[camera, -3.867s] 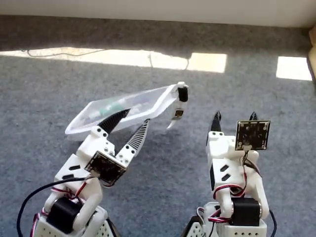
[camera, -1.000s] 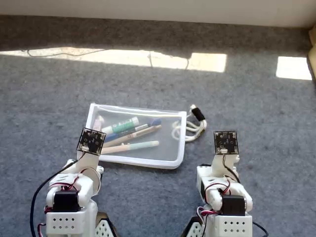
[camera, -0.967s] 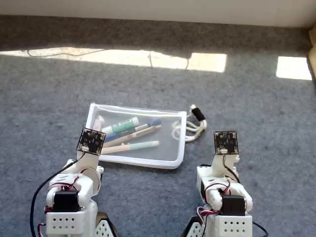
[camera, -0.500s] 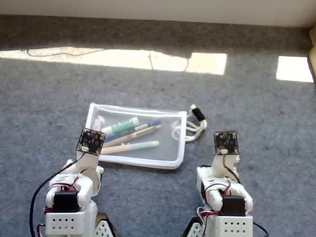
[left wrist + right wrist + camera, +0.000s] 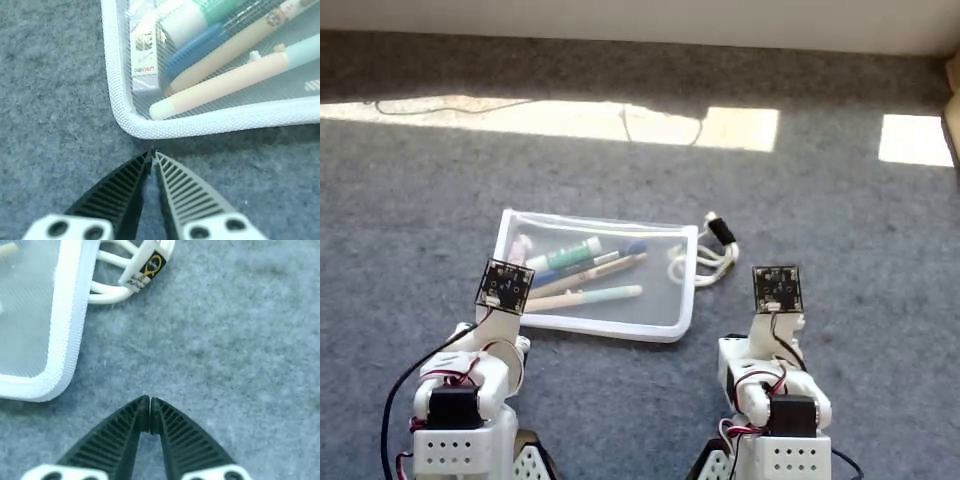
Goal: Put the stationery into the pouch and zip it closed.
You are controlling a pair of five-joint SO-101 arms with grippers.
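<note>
Clear mesh pouch [image 5: 691, 285] lying flat on grey carpet [image 5: 840, 220] left of centre in the high view, pens [image 5: 585, 297] inside, white strap [image 5: 142, 267] at its right end, left gripper [image 5: 151, 156] pinched together just beside a pouch corner, right gripper [image 5: 149, 412] also closed, both empty.

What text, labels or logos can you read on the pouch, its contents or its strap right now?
Eraser sleeve inside the mesh pouch: dark and red print, too blurred to read.
Peach pen: a small mark near one end, not legible.
Strap tag: a round yellow emblem on black, no letters that can be made out.
Nothing can be quoted; no print reads clearly.
</note>
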